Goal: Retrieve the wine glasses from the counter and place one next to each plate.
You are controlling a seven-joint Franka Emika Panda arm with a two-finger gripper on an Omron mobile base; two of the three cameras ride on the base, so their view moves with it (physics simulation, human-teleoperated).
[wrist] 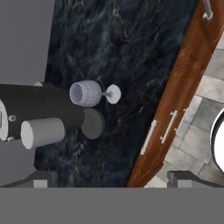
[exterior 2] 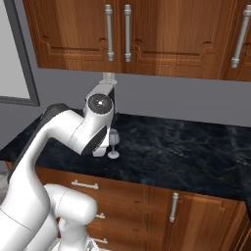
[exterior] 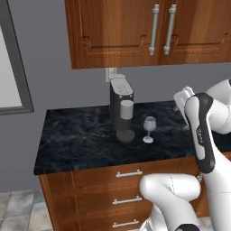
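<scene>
One clear stemmed wine glass [exterior: 149, 128] stands upright on the black marble-veined counter [exterior: 76, 140], just right of the coffee machine. In the right base view the wine glass [exterior 2: 113, 143] peeks out beside my forearm, on the counter [exterior 2: 176, 149]. From above, the hand view shows the glass [wrist: 89, 93] with its round foot toward the counter's front edge. My gripper [wrist: 111, 179] hangs well above the counter [wrist: 122, 48], jaws wide open and holding nothing; the glass lies off to one side of it. The plates are out of view.
A dark coffee machine [exterior: 122, 108] with a grey cup and round drip base stands at the back of the counter, close to the glass. Wooden wall cabinets [exterior: 149, 31] hang overhead. Drawers with silver handles [exterior: 128, 173] sit below, and a grey window frame [exterior: 18, 85] is at left.
</scene>
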